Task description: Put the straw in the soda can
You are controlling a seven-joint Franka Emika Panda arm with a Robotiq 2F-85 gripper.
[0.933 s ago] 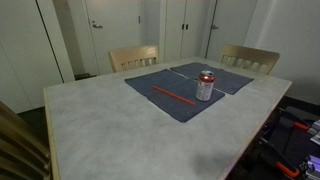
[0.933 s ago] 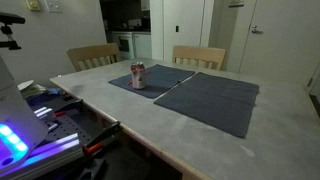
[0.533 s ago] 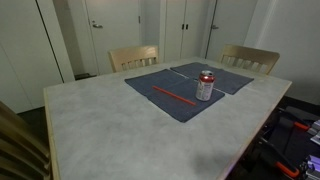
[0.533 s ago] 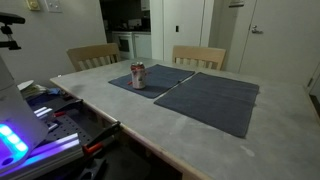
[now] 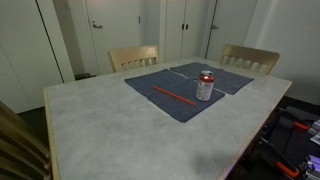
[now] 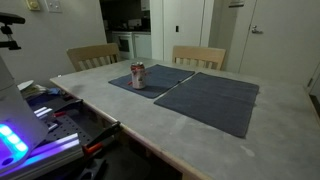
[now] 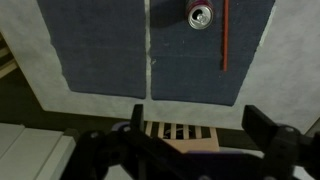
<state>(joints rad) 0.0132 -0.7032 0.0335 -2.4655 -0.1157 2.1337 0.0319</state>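
Observation:
The soda can (image 5: 205,85) stands upright on a dark blue placemat (image 5: 165,105) on the table; it also shows in the exterior view from the table's other side (image 6: 138,76) and from above in the wrist view (image 7: 201,15). The thin red straw (image 5: 175,95) lies flat on the same mat beside the can, apart from it (image 7: 224,35). My gripper (image 7: 200,125) shows only in the wrist view. It hangs high over the table's edge and a chair, far from both things, open with nothing between its fingers.
A second placemat (image 5: 215,75) lies next to the first on the pale table (image 5: 100,130). Two wooden chairs (image 5: 134,57) (image 5: 250,58) stand at the far side. A slatted chair back (image 7: 180,133) sits below my gripper. Equipment with lights (image 6: 30,135) stands off the table.

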